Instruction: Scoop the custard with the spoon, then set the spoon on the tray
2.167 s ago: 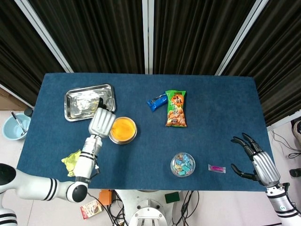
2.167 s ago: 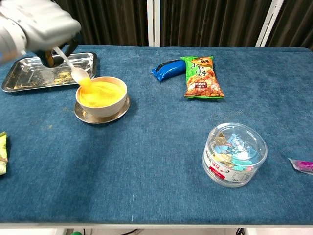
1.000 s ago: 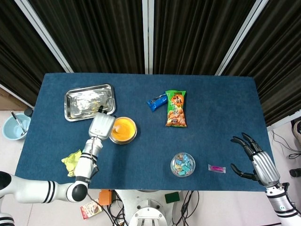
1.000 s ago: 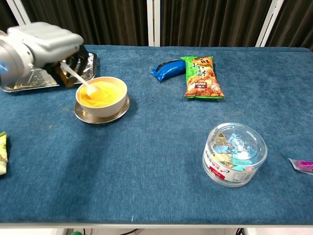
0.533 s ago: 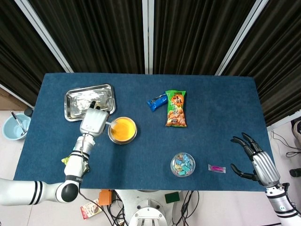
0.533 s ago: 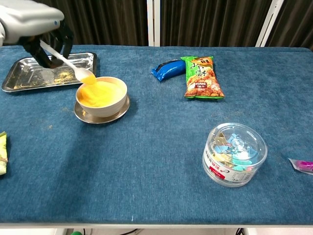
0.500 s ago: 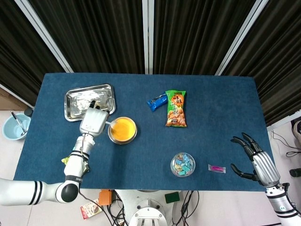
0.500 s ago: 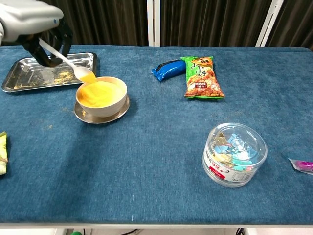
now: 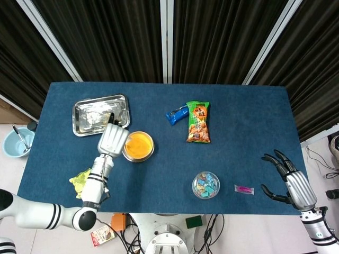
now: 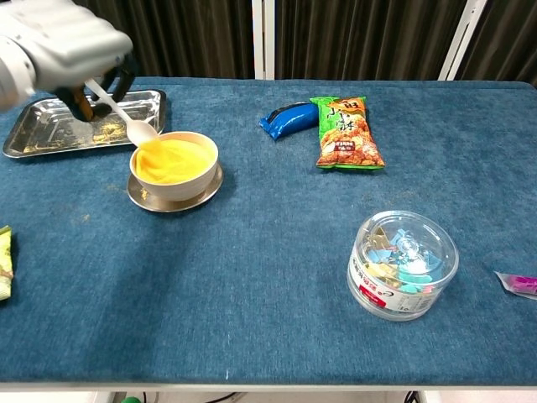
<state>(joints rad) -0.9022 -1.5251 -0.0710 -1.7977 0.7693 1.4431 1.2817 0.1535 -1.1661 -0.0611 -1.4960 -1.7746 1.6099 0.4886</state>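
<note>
A bowl of yellow custard (image 10: pixel 174 159) (image 9: pixel 139 145) sits on a metal saucer left of the table's middle. My left hand (image 10: pixel 67 46) (image 9: pixel 113 139) grips a white plastic spoon (image 10: pixel 120 113) by its handle. The spoon's bowl hangs at the custard bowl's left rim, just above the custard. Behind it lies the steel tray (image 10: pixel 50 126) (image 9: pixel 90 114), smeared with yellow crumbs. My right hand (image 9: pixel 293 182) hovers open at the table's front right corner, holding nothing; the chest view does not show it.
A green snack bag (image 10: pixel 346 133) and a blue packet (image 10: pixel 288 117) lie at the back middle. A clear tub of small wrapped pieces (image 10: pixel 402 262) stands front right, beside a pink wrapper (image 10: pixel 522 283). A yellow-green wrapper (image 9: pixel 81 181) lies front left.
My left hand dipped the spoon into the custard, lifted it out toward the tray, and now has brought it back down to the bowl's left rim. The right hand stayed put.
</note>
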